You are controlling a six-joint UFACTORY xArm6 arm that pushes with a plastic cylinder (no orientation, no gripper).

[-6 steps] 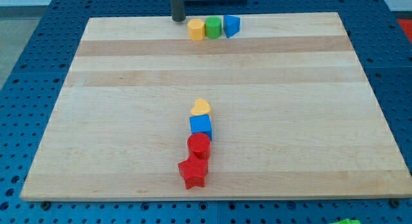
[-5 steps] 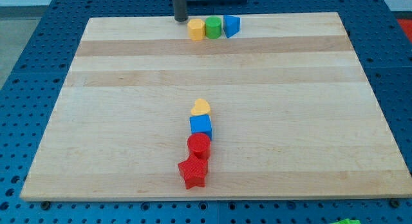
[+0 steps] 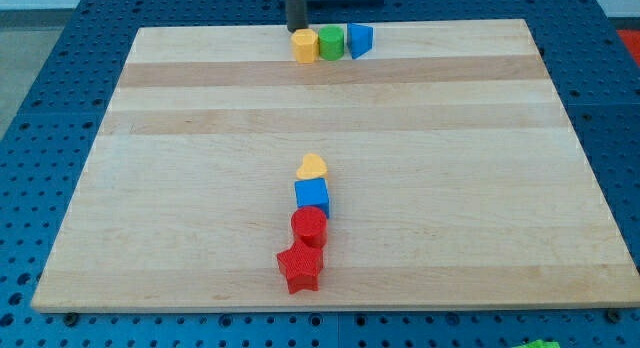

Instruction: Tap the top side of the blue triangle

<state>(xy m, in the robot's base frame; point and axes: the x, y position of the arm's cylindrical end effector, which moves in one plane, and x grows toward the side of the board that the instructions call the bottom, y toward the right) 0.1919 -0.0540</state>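
Surface: pale wooden board (image 3: 200,188) with lengthwise grain bands of lighter and darker wood, lying on a blue perforated table (image 3: 60,108) whose hole grid shows on every side of the board. At the view's bottom right corner a small bright green object (image 3: 540,343) is cut off by the frame edge; what it is cannot be told. Little of the room shows beyond a pale strip at the top corners.

Rod: dark, upright, entering from the view's top. My tip (image 3: 298,29) sits at the board's top edge, just above the yellow block (image 3: 305,45) and close to it; contact cannot be confirmed. There is no claw on this arm, only the rod, so nothing is held.

Top row, left to right: yellow block, green block (image 3: 331,43), blue triangle (image 3: 359,40). The three sit side by side, touching or nearly so. The blue triangle is at the right end of the row, near the board's top edge, apart from my tip with two blocks between.

Lower column near board centre, top to bottom: yellow heart (image 3: 313,167), blue cube (image 3: 312,197), red cylinder (image 3: 309,226), red star (image 3: 299,268), each touching the next.
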